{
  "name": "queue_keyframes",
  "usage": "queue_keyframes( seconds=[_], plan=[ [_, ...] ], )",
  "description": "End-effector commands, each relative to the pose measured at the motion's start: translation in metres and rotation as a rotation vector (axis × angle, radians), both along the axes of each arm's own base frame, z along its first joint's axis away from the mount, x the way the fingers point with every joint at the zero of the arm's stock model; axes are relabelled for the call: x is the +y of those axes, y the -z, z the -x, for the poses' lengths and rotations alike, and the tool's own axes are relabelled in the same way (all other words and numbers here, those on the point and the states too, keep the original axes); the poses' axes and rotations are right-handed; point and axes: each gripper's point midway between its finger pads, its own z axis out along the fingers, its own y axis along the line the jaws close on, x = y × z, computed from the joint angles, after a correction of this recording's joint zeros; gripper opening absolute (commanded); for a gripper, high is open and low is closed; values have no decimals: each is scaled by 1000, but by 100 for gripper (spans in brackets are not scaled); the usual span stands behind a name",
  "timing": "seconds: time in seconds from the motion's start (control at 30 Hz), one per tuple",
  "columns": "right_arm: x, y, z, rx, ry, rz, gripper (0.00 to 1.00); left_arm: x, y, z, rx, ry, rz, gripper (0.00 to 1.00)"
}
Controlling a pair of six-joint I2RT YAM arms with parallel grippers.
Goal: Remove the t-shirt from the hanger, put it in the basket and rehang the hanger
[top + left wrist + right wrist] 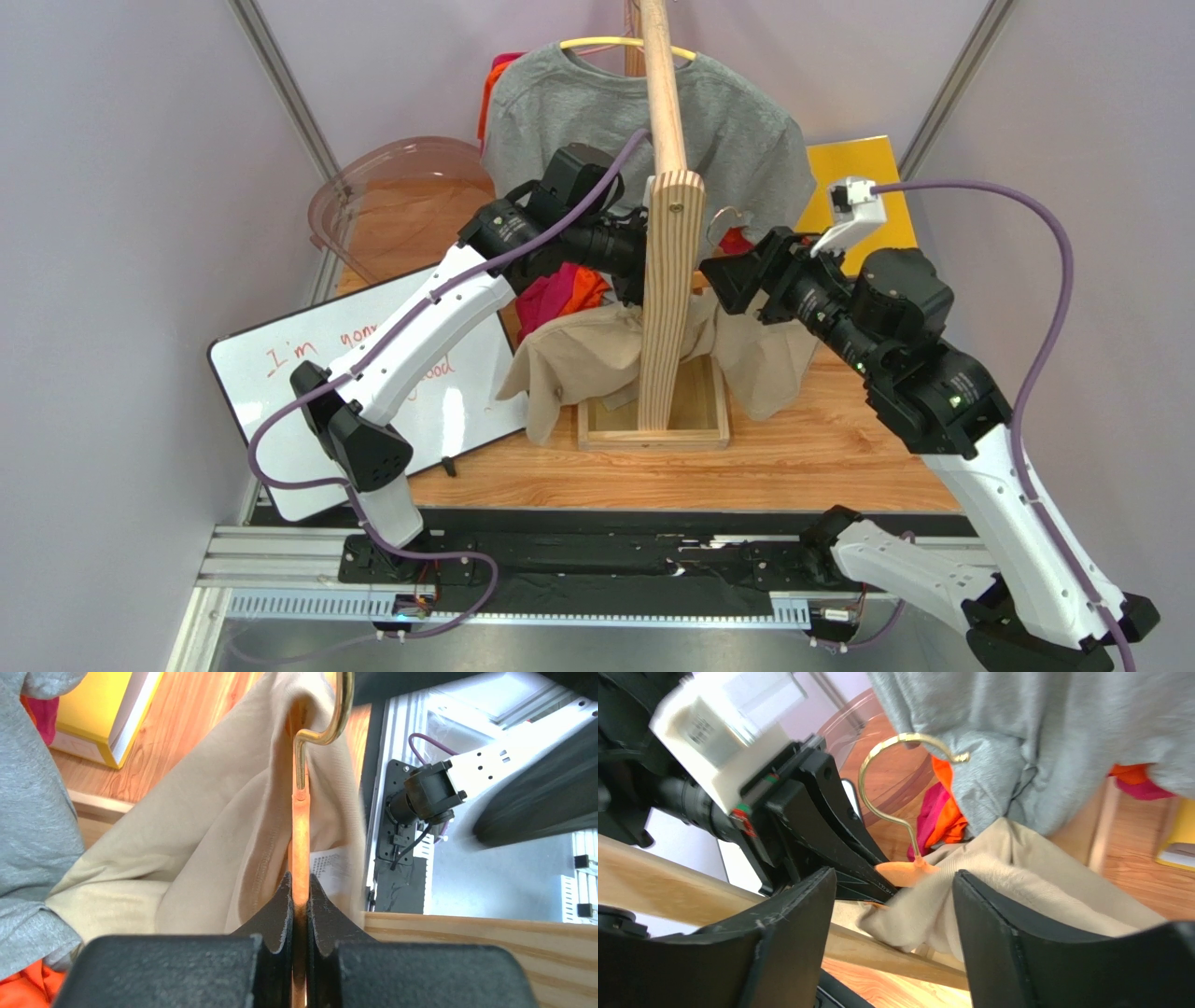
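Item: beige t-shirt hanging on orange hanger, mid-table, beside the wooden stand.
Left gripper clamped on the hanger neck; right gripper fingers spread wide, near the shirt's collar.

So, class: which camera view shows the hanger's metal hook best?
Right wrist: the whole gold hook curves clear above the t-shirt. Left wrist crops it at the frame's top, showing only the lower bend. Top external barely shows it beside the wooden post.
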Motion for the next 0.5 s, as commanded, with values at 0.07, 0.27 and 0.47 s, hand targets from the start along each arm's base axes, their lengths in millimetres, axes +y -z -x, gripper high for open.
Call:
queue_keyframes(
  seconds=[0.07,0.27,0.47],
  plan=[
    [-34,-15,0,-13,138,76,74,-6,-31,8,-68,49,87,0],
    [-26,-18,-8,-43,117,85,72,-3,-37,6,-80,24,91,0],
    [9,-25,-22,-122,0,45,50,-2,-39,8,-77,34,95,0]
  ],
)
